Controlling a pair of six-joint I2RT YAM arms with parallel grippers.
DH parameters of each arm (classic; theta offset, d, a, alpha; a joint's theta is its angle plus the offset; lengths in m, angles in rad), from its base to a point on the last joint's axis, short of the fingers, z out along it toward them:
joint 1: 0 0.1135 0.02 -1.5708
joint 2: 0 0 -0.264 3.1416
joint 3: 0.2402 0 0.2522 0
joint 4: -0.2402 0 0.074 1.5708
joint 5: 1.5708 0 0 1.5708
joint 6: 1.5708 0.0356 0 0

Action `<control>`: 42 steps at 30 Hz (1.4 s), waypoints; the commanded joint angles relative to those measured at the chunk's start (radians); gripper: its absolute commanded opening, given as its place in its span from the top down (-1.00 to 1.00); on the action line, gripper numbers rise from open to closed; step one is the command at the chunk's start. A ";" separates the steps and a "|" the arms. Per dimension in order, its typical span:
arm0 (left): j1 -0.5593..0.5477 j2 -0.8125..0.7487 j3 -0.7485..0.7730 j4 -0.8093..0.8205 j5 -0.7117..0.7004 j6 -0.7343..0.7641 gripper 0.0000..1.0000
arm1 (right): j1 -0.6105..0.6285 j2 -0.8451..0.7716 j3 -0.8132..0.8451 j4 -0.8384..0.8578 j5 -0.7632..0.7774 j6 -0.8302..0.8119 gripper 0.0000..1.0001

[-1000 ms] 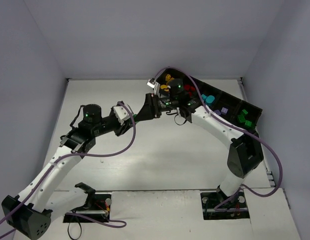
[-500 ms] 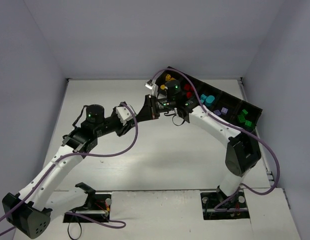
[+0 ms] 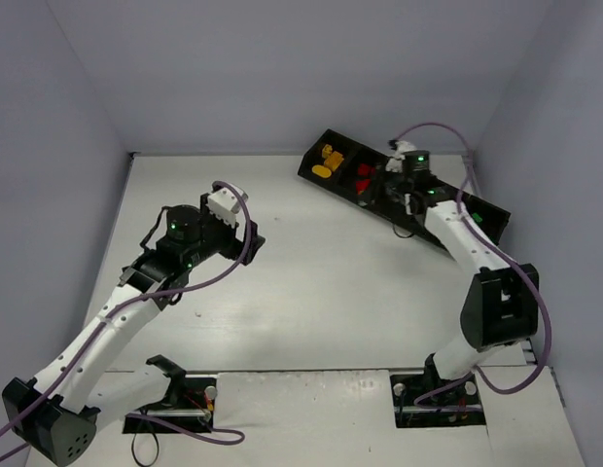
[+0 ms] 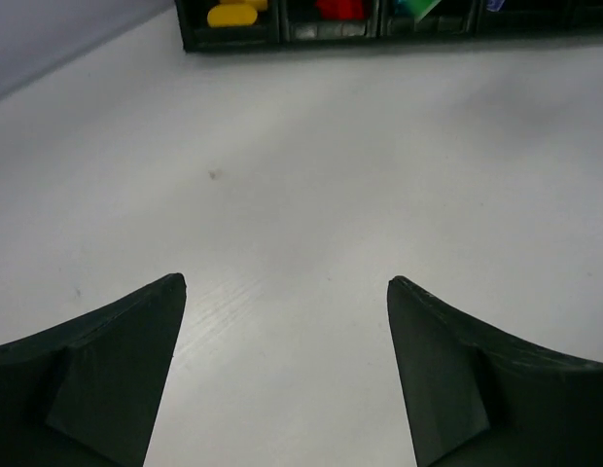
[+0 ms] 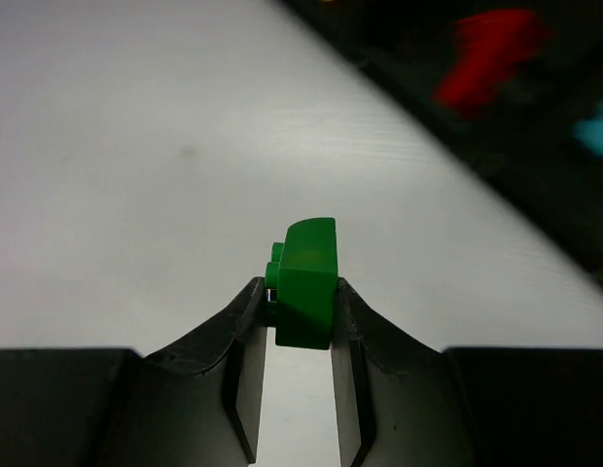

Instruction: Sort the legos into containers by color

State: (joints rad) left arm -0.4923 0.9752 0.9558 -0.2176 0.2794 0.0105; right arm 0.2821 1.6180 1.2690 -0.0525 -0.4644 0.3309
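The green lego (image 5: 306, 282) is pinched between the fingers of my right gripper (image 5: 300, 292), which is shut on it. Seen from above, that gripper (image 3: 394, 190) hangs over the middle of the long black tray of containers (image 3: 316, 156). Yellow legos (image 3: 326, 161) lie in the tray's far left compartment and red ones (image 3: 363, 176) in the one beside it. My left gripper (image 3: 251, 236) is over the bare table. It stands open (image 4: 287, 292) with nothing between its fingers. The right arm hides the tray's right-hand compartments.
In the left wrist view the tray's near wall (image 4: 311, 37) runs along the top, with yellow (image 4: 233, 14), red (image 4: 338, 8) and teal (image 4: 418, 8) pieces behind it. Grey walls enclose the white table (image 3: 311, 282) on three sides.
Both grippers were together by the tray's yellow end. The left one has opened and turned almost in place. The right one has shut on the green lego and carried it rightward along the tray.
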 commanded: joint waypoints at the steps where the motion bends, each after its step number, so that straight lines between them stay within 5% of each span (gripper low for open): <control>1: -0.002 0.022 0.040 -0.051 -0.124 -0.231 -0.56 | -0.152 -0.127 -0.025 -0.043 0.395 -0.107 1.00; 10: -0.002 0.030 0.041 -0.216 -0.206 -0.417 -0.58 | -0.480 -0.069 -0.030 -0.038 0.629 -0.135 1.00; 18: 0.009 0.046 0.024 -0.276 -0.221 -0.489 -0.58 | -0.543 0.045 0.013 -0.037 0.665 -0.116 0.89; 21: 0.011 0.042 0.023 -0.284 -0.220 -0.506 -0.59 | -0.547 0.059 0.007 -0.035 0.673 -0.104 0.61; 22: 0.011 0.040 0.021 -0.287 -0.221 -0.509 -0.58 | -0.547 0.063 0.004 -0.035 0.675 -0.102 0.18; 25: 0.012 0.040 0.027 -0.305 -0.229 -0.517 -0.59 | -0.552 0.065 -0.006 -0.037 0.695 -0.102 -0.24; 33: 0.021 0.033 0.078 -0.370 -0.252 -0.509 -0.59 | -0.544 -0.035 0.004 -0.032 0.543 -0.108 -0.59; 36: 0.026 0.023 0.112 -0.426 -0.270 -0.506 -0.59 | -0.515 -0.136 -0.003 -0.012 0.475 -0.130 -0.78; 37: 0.029 0.017 0.138 -0.437 -0.270 -0.506 -0.59 | -0.508 -0.198 -0.008 -0.006 0.424 -0.138 -0.98; 42: 0.041 -0.032 0.227 -0.538 -0.360 -0.486 -0.59 | -0.469 -0.465 -0.057 0.028 0.330 -0.141 -1.00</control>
State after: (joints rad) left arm -0.4625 0.9951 1.0943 -0.6991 -0.0021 -0.4831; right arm -0.2016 1.3323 1.2240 -0.1093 -0.0360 0.2031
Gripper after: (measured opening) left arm 0.792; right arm 0.999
